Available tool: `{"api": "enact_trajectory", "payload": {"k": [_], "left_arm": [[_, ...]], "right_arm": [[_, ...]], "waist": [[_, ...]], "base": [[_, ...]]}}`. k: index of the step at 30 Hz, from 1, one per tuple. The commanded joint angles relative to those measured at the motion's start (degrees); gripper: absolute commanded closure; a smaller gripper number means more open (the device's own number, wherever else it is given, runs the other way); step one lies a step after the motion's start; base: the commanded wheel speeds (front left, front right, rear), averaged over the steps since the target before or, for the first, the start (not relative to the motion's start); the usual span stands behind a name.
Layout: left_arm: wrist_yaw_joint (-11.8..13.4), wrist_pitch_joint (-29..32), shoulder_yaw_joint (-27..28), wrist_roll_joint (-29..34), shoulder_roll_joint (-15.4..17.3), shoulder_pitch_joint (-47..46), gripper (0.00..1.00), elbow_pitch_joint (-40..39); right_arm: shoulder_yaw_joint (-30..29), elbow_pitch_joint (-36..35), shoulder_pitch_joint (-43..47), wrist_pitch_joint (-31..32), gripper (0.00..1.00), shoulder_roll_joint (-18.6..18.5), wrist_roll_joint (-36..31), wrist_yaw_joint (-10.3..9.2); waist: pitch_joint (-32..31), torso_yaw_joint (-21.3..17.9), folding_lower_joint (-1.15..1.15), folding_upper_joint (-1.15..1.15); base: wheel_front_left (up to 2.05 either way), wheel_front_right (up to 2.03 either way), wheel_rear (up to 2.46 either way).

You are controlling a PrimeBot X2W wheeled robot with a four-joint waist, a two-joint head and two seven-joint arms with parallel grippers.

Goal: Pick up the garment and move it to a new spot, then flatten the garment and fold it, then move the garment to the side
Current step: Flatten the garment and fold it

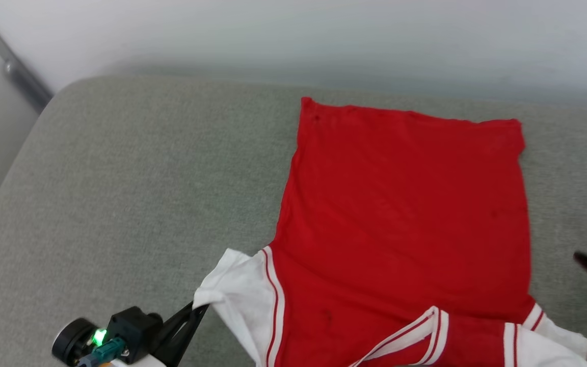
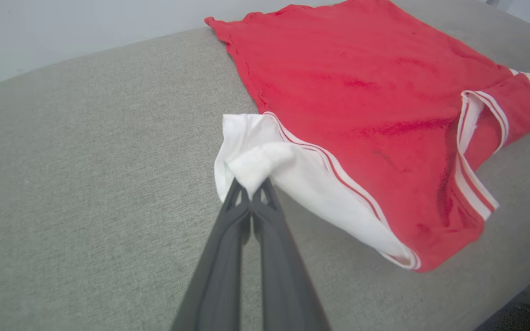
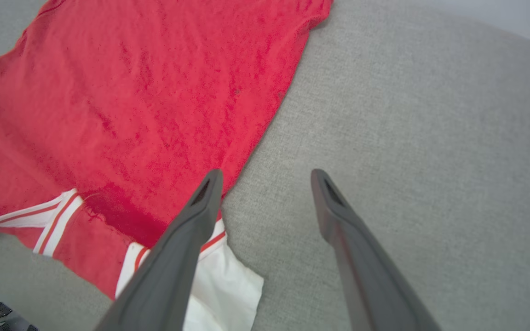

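Two sleeves matter here, and I am holding just one of them: the left gripper (image 2: 250, 187) is pinching the bunched tip of the white sleeve (image 2: 265, 158) on my left, its jaws closed tight on the cloth. The garment (image 1: 400, 204) is lying spread, plain red side up, on the grey cushion (image 1: 135, 178), and from those closed jaws its body is spreading ahead and off to the right, hem at the far end and collar end nearest me, so its long axis is running away from the jaws rather than across them. The right gripper (image 3: 265, 177) is hovering with its jaws wide apart and nothing between them; the garment's side edge is passing behind the left-hand finger, bare cushion is showing through the gap, and the other white sleeve (image 3: 228, 289) is sitting behind the tips, back toward the wrist and slightly left. I am judging that the right arm is the nearer one to that sleeve, and that it is needing to draw back and leftward before closing on it.
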Motion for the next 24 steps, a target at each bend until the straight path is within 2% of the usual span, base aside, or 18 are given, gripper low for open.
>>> {"api": "enact_trajectory", "payload": {"k": [1,4,8,14,19,24], "left_arm": [[-0.2,0.5,-0.1,0.9,0.0,-2.0,1.00,-1.2],[-0.1,1.6,-0.6,2.2,-0.4,-3.7,1.00,-4.1],[0.0,2.4,-0.8,3.0,-1.4,-5.7,1.00,-8.1],[-1.5,4.1,-2.3,5.6,-2.3,-9.6,1.00,-12.5],[-1.6,4.3,-2.6,6.9,-3.3,-11.7,1.00,-14.5],[-1.1,3.8,-2.7,7.6,-4.5,-12.6,1.00,-15.6]], "right_arm": [[-1.4,0.1,-3.6,2.8,0.00,0.9,-0.8,-0.02],[-4.0,2.0,-9.9,10.3,0.00,3.2,-2.8,-0.02],[-6.6,6.3,-20.0,19.8,0.00,4.5,-8.1,-0.02],[-12.1,13.7,-34.0,32.0,0.00,6.7,-17.6,-0.02],[-15.0,17.3,-40.4,36.6,0.00,7.8,-24.6,-0.02],[-17.8,18.9,-42.6,39.0,0.00,8.7,-29.0,-0.01]], "waist": [[3.4,3.0,0.00,0.00],[6.8,5.8,0.00,0.00],[11.8,9.3,0.00,0.00],[17.9,14.8,0.00,0.00],[20.9,17.6,0.00,0.00],[22.4,19.1,0.00,0.00]], "base": [[0.00,0.00,0.00],[0.00,0.00,0.00],[0.00,0.00,0.00],[0.00,0.00,0.00],[0.00,0.00,0.00],[0.00,0.00,0.00]]}}
